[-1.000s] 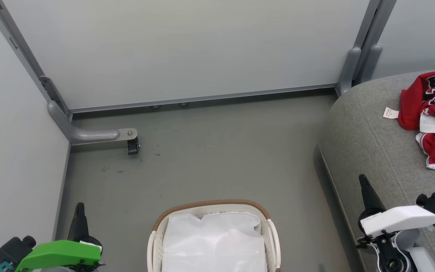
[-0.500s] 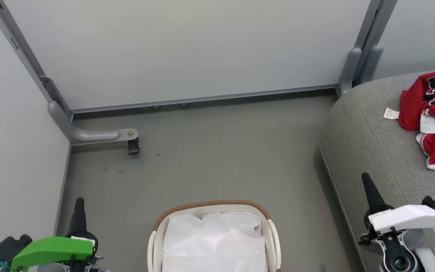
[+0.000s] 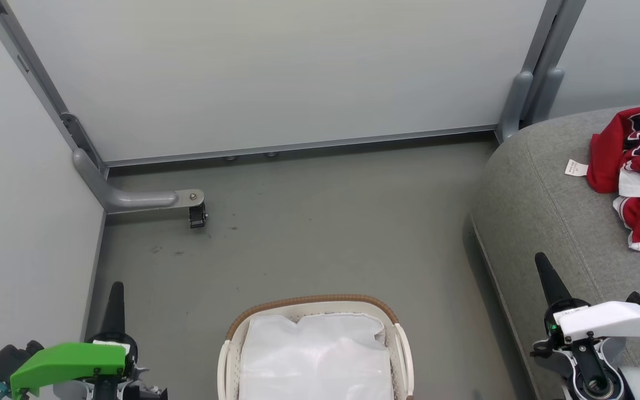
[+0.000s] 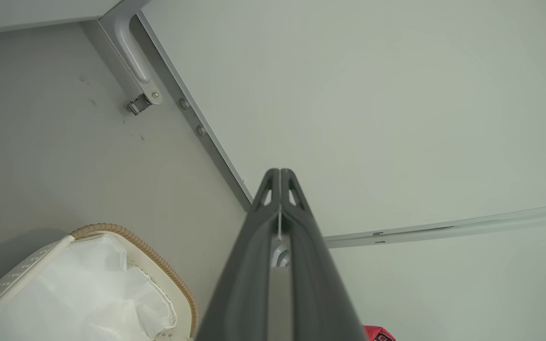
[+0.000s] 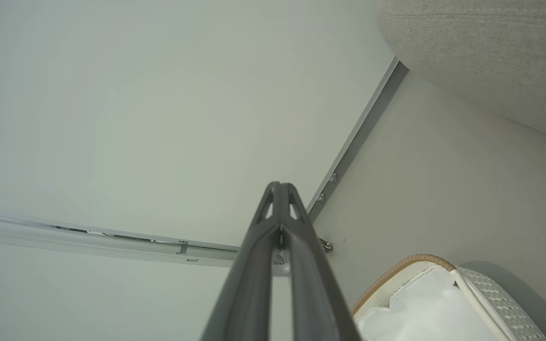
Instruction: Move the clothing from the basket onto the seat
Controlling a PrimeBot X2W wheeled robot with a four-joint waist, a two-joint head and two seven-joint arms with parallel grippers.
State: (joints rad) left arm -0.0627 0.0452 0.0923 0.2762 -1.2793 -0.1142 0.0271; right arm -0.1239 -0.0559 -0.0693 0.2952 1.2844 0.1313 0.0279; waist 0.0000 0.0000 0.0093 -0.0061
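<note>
On the grey woven seat (image 3: pixel 548 211), far right, you've got the crumpled red clothing (image 3: pixel 639 166), white trim, tag out. Oval perforated basket (image 3: pixel 314 303), brown braided rim, sits on the floor with its white liner (image 3: pixel 314 355). Left gripper (image 3: pixel 116 291) and right gripper (image 3: pixel 543 265): fingers pressed together, gripping nothing.

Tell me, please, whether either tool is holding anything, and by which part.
Nothing is held: the left tool and right tool are both shut and empty. The red white-trimmed fabric clothing lies on the grey woven upholstered seat.
</note>
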